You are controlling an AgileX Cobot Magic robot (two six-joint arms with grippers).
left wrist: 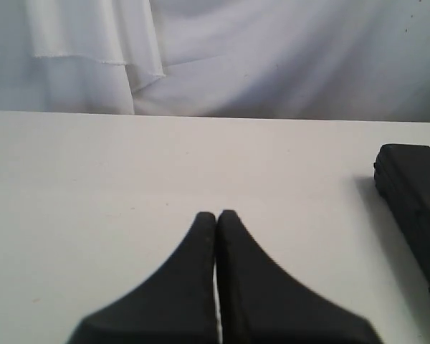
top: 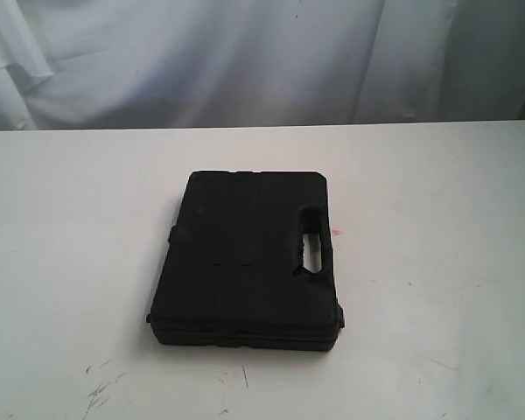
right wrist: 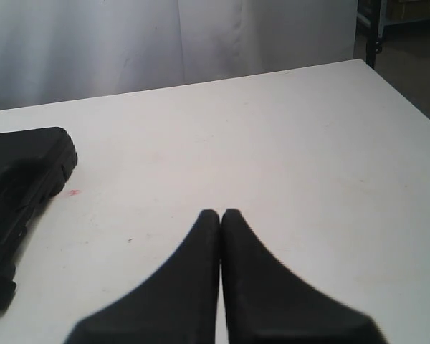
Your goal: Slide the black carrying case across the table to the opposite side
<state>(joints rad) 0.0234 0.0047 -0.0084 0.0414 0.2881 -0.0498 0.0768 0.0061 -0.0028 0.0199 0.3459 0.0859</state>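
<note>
Black carrying case (top: 245, 258) lies flat and closed near the middle of the table (top: 70, 219). Its long axis runs from the near edge toward the white curtain (top: 262, 61) in the exterior view. The handle slot (top: 313, 249) sits on its right-hand side, with a small pink spot (top: 336, 232) on the tabletop just beside it.

Left gripper (left wrist: 216, 215): fingers pressed together, nothing between them, hovering over bare table. The case shows only at the edge of that wrist view, off toward my right, well apart from the tips.

Right gripper (right wrist: 220, 213): fingers likewise pinched closed and empty. The case is off toward my left, apart from the tips.

So the case lies between my two arms and touches neither. More of it shows in the right wrist view, so I judge the right arm a little nearer — not by much, and I can't be sure.

Judgement: a sideways push would meet a long flank, broad and flat, good for closed fingers. Pushing off-centre could pivot the case instead of sliding it — aim mid-flank.
</note>
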